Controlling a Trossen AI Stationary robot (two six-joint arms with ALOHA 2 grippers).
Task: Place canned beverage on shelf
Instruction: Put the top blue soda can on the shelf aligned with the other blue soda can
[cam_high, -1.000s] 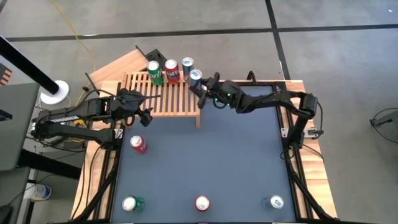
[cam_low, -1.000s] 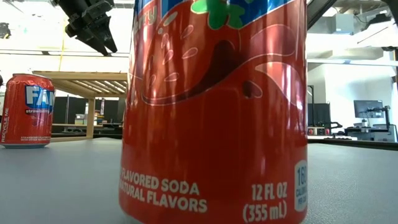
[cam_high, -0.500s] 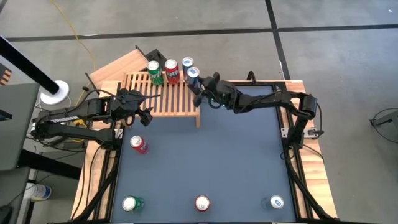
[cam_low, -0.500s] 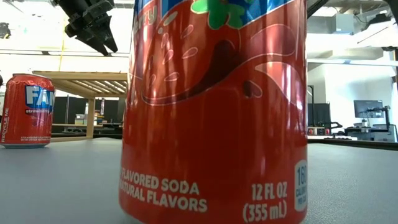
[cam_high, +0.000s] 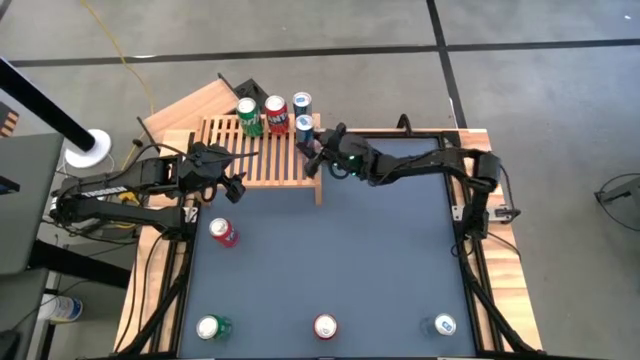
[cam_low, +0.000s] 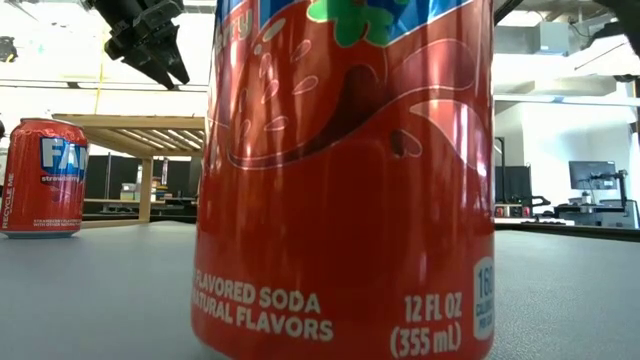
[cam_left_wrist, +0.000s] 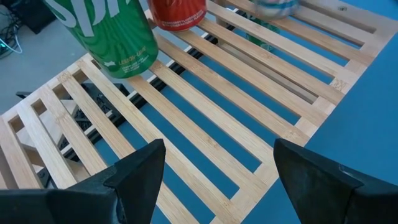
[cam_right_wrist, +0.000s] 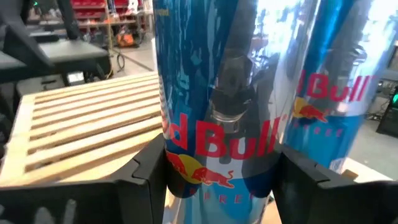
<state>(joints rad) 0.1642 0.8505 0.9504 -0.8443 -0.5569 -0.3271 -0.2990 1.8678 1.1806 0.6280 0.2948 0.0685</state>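
Observation:
The slatted light-wood shelf (cam_high: 262, 152) stands at the table's far left. On its far edge stand a green can (cam_high: 249, 116), a red can (cam_high: 276, 113) and a blue can (cam_high: 301, 101). My right gripper (cam_high: 311, 138) reaches in level from the right and is shut on a second blue can (cam_high: 305, 124) at the shelf's right end, right beside the first blue can (cam_right_wrist: 329, 93). My left gripper (cam_high: 237, 170) hangs open above the shelf's near left part (cam_left_wrist: 186, 124), with nothing between its fingers. My right gripper pinches the blue can's round body (cam_right_wrist: 217, 130) between its two fingers (cam_right_wrist: 146, 171), one on each side. The fingers come level from the table's right side. The can stands upright in the hold. Its bottom is hidden, so whether it rests on the slats cannot be told.
On the dark table top stand a red can (cam_high: 223, 232) near the shelf, and a green can (cam_high: 212, 327), a red can (cam_high: 325, 326) and a blue can (cam_high: 444, 325) along the near edge. A solid wooden board (cam_high: 195, 105) lies behind the shelf.
My right gripper has gone toward the table's left edge with the blue can, carrying it upright over the shelf's right end, closer to the other blue can. Its grip stays shut.

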